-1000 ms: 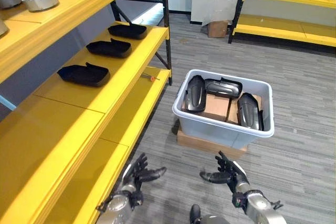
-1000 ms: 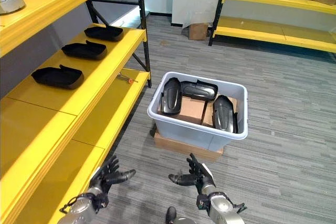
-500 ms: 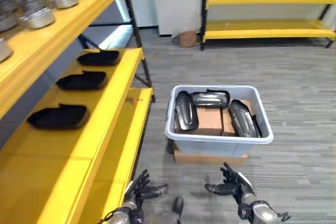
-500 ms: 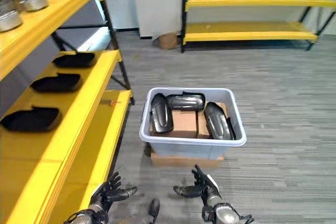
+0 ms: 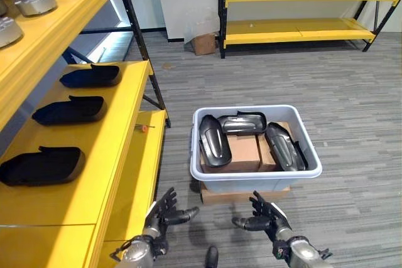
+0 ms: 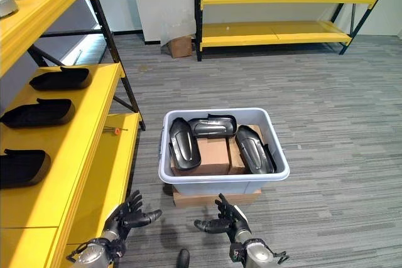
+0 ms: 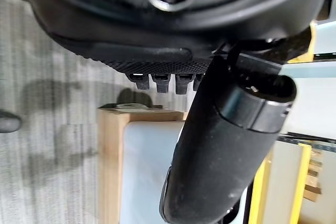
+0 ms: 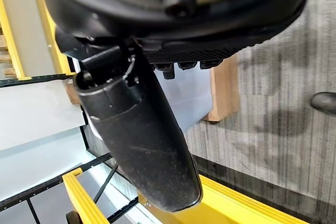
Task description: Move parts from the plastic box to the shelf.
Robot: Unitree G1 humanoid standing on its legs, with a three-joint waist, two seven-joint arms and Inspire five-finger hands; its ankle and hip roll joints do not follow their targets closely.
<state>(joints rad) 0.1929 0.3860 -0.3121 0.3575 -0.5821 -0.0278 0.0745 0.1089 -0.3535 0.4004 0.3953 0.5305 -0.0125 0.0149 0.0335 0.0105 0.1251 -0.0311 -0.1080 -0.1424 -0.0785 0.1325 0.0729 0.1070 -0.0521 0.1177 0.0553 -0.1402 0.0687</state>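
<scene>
Just ahead of both spread, empty robot hands, left (image 5: pixel 164 208) and right (image 5: pixel 266 216): plastic box (image 5: pixel 255 177) with three dark parts (image 5: pixel 214 143), long side running left to right, right robot hand nearer.

Three dark parts (image 5: pixel 215 142) lie in the plastic box (image 5: pixel 255 176), beside the yellow shelf (image 5: pixel 110 155).

Black parts (image 5: pixel 214 143) in pale grey box (image 5: pixel 256 177) — yellow shelf (image 5: pixel 100 174), grey striped floor (image 5: pixel 352 111)
</scene>
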